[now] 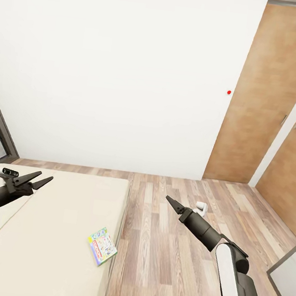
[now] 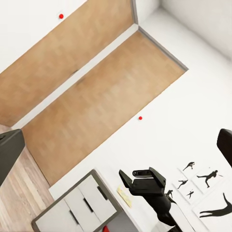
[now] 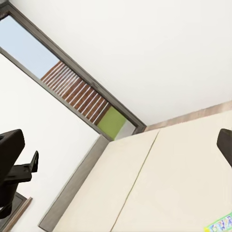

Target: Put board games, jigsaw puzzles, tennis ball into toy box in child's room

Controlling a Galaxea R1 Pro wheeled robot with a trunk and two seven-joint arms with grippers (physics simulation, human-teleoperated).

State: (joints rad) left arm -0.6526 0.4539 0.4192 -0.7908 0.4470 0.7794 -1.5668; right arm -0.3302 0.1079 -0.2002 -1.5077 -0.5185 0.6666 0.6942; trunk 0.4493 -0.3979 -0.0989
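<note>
One board game (image 1: 102, 246), a pale green box with a busy printed cover, lay flat on the bed (image 1: 40, 246) close to the bed's right edge, at about seven o'clock in the head view. The bed's plain cream cover filled the lower left of that view, and wood-plank floor (image 1: 169, 242) ran beside it toward a white wall (image 1: 120, 71). At two o'clock stood tall wooden wardrobe doors (image 1: 253, 109), with a small red dot (image 1: 229, 92) on the wall just beside them.

The left claw (image 1: 41, 179) hung above the bed at nine o'clock, well apart from the board game, its two dark fingers spread wide and holding nothing. The right claw (image 1: 171, 202) hovered over the floor at about five o'clock, to the right of the bed, its fingers appearing as one narrow point from the head camera; the right wrist view, however, showed its two fingers (image 3: 10, 145) at opposite edges of the picture, so it stood wide and empty. The small white object (image 1: 200, 207) on its wrist was the wrist camera.

From the right wrist camera a corner of the board game (image 3: 223, 225) showed on the bed, with a dark-framed window (image 3: 82, 96) beyond. From the left wrist camera showed black baseball-player silhouette pictures (image 2: 208, 176) on a white wall and a grey-topped cabinet (image 2: 77, 205) with white drawers.
</note>
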